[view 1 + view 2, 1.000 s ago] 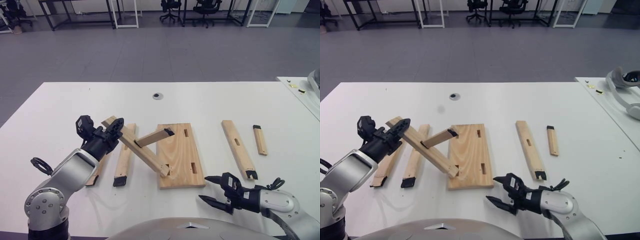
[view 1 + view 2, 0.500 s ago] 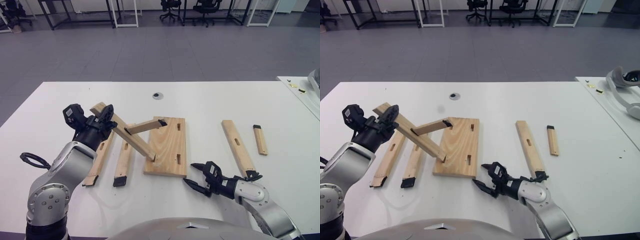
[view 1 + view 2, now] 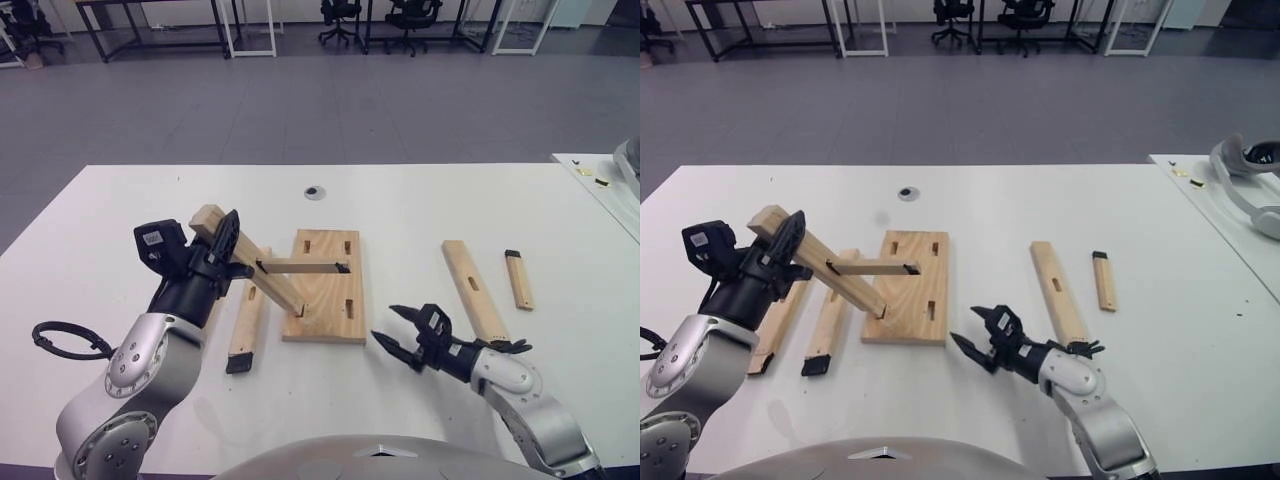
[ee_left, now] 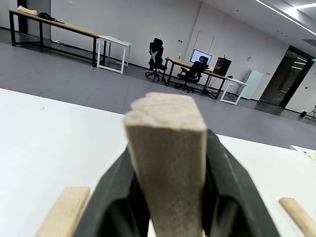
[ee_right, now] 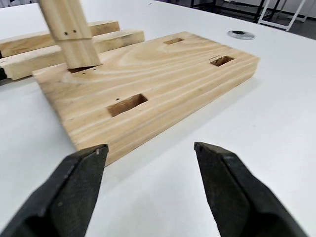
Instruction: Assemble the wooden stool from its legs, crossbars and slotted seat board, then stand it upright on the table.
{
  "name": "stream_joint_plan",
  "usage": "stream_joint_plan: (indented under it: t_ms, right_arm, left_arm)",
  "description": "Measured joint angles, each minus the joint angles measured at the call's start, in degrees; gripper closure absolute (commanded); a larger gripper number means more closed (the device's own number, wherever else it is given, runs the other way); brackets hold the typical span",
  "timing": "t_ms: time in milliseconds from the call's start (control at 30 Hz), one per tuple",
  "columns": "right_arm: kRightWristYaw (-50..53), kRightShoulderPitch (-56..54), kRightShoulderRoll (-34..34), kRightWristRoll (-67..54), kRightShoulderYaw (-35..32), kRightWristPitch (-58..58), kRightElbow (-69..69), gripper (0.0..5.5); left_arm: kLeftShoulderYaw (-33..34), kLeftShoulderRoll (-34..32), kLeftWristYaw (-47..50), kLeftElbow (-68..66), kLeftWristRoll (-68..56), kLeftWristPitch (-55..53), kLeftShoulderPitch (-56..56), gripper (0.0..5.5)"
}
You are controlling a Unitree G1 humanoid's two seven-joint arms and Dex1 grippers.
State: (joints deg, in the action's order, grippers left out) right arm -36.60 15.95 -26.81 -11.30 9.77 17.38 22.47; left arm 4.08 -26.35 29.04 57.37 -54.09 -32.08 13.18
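On the white table (image 3: 420,210), left to right: left gripper (image 3: 225,250) clamped on tilted leg (image 3: 275,287), its foot meeting the flat seat board (image 3: 328,305); right gripper (image 3: 385,323) spread apart near board's corner; loose leg (image 3: 477,297); grey floor (image 3: 330,110), office chairs (image 3: 414,12) behind.

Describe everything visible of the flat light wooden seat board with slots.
The light wooden seat board is a grained rectangle lying flat on the white table. It has four rectangular slots near its corners. A slanted wooden leg, held by the left gripper, sits in one slot. The open right gripper hovers near its edge, apart.
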Motion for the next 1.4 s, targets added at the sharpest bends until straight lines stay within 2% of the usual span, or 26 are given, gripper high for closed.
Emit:
stream_joint_plan:
  t_ms: [167, 333, 467, 600, 767, 833, 967, 1067, 1300, 1333, 1400]
  right_arm:
    - [-2.8, -0.8, -2.8, -0.7, -0.5, 2.3, 0.7, 2.24]
    - [-3.7, -2.7, -3.9, -0.7, -0.6, 2.8, 0.7, 2.24]
    - [-2.8, -2.8, -3.0, -0.6, -0.5, 2.7, 0.4, 2.24]
    - [-2.0, -3.2, -1.8, 0.0, 0.5, 2.5, -0.2, 2.24]
    - [-1.8, -4.4, -1.7, 0.1, 0.8, 2.5, -0.7, 2.24]
    - [-1.8, -4.6, -1.7, 0.2, 0.8, 2.4, -1.4, 2.24]
    - [-1.3, -4.7, -1.2, 0.5, 1.1, 1.7, -2.1, 2.24]
    - [-0.2, -4.7, -0.3, 1.5, 1.5, 0.6, -3.4, 2.24]
    - [1.7, -4.5, 1.4, 2.2, 1.5, -1.4, -4.8, 2.24]
    - [2.1, -4.3, 1.6, 2.3, 1.4, -1.8, -5.0, 2.24]
    - [2.7, -3.5, 1.8, 2.4, 0.8, -2.7, -5.6, 2.24]
  left_arm:
    - [-8.2, 5.1, 5.5, 2.7, 11.8, -0.4, 0.7, 4.48]
    - [-10.7, 10.4, 9.3, 2.7, 16.6, -4.7, -2.8, 4.48]
    - [-13.5, 9.9, 7.6, 2.6, 20.4, -6.5, -4.2, 4.48]
    - [-19.7, 7.0, 5.1, 2.2, 25.2, -14.4, -9.7, 4.48]
    - [-22.8, 7.7, 4.7, 2.2, 30.1, -14.8, -10.3, 4.47]
    - [-23.0, 10.0, 3.8, 1.6, 31.5, -15.6, -11.2, 4.47]
    - [-20.5, 12.9, 0.8, 0.7, 32.2, -16.0, -11.7, 4.47]
    - [-15.9, 14.3, -2.3, 0.6, 31.8, -16.1, -10.5, 3.62]
    - [-8.0, 15.3, -12.7, 1.2, 29.3, -13.1, -14.8, 2.35]
    - [-6.3, 14.8, -14.2, 1.3, 28.5, -12.5, -16.4, 2.21]
    - [1.6, 12.3, -17.1, 0.9, 24.3, -11.9, -24.4, 1.81]
